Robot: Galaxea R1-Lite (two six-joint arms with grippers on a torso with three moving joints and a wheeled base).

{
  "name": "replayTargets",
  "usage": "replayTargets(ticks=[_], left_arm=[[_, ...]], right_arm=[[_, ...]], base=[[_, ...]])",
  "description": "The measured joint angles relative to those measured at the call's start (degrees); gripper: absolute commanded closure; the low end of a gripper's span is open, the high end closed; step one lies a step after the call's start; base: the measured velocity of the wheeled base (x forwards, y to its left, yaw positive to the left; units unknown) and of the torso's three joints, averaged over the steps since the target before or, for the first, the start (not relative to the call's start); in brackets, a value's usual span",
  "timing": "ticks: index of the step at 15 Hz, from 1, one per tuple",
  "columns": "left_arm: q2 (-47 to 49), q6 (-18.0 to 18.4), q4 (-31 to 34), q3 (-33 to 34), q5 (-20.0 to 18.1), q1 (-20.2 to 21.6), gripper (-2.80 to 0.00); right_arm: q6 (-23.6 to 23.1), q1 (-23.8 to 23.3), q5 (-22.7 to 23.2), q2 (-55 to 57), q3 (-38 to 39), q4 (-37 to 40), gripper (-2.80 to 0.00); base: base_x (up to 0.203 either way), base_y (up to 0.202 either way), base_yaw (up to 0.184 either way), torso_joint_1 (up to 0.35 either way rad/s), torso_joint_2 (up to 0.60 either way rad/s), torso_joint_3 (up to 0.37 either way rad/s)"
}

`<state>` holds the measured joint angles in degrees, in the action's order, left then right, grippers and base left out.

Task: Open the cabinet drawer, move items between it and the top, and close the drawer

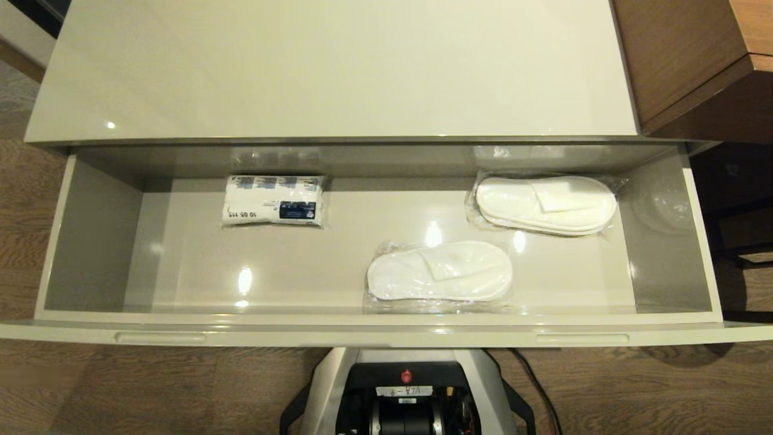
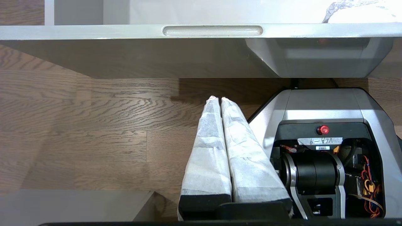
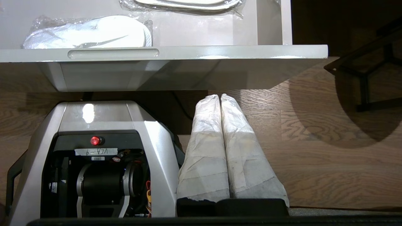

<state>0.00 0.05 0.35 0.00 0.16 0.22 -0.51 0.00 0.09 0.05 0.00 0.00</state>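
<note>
The cabinet drawer (image 1: 386, 333) stands pulled fully out below the glossy cream top (image 1: 332, 72), which carries nothing. Inside lie two wrapped white slipper pairs, one near the front edge (image 1: 439, 270) and one at the back right (image 1: 546, 204). A white packet with blue print (image 1: 275, 200) rests at the back left. Neither arm shows in the head view. My left gripper (image 2: 218, 99) hangs shut and empty over the floor, below the drawer front (image 2: 94, 31). My right gripper (image 3: 220, 95) is likewise shut and empty beneath the drawer front (image 3: 220, 51), with the near slipper pair (image 3: 91, 33) visible above it.
My own base (image 1: 404, 393) sits right in front of the drawer's middle. A brown wooden furniture piece (image 1: 682, 54) adjoins the cabinet at the back right. A dark metal frame (image 3: 364, 78) stands on the wooden floor (image 2: 78, 125) past the drawer's right end.
</note>
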Motion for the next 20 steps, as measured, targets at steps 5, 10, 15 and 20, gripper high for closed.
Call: replayTargets(ticks=[5,10,15,20], left_arm=[[0.00,-0.05,-0.02,0.00,-0.01,0.00,0.00],[0.00,-0.04,-0.01,0.00,-0.02,0.02,0.00],[0.00,-0.05,-0.02,0.00,-0.02,0.02,0.00],[0.00,-0.05,-0.02,0.00,-0.02,0.00,0.00]], right_arm=[[0.00,0.07,-0.02,0.00,0.00,-0.02,0.00],[0.00,0.02,-0.04,0.00,0.00,-0.02,0.00],[0.02,0.07,-0.03,0.00,0.00,-0.02,0.00],[0.00,0.07,-0.02,0.00,0.00,0.00,0.00]], base=[[0.000,0.000,0.000,0.000,0.00,0.000],[0.000,0.000,0.000,0.000,0.00,0.000],[0.000,0.000,0.000,0.000,0.00,0.000],[0.000,0.000,0.000,0.000,0.00,0.000]])
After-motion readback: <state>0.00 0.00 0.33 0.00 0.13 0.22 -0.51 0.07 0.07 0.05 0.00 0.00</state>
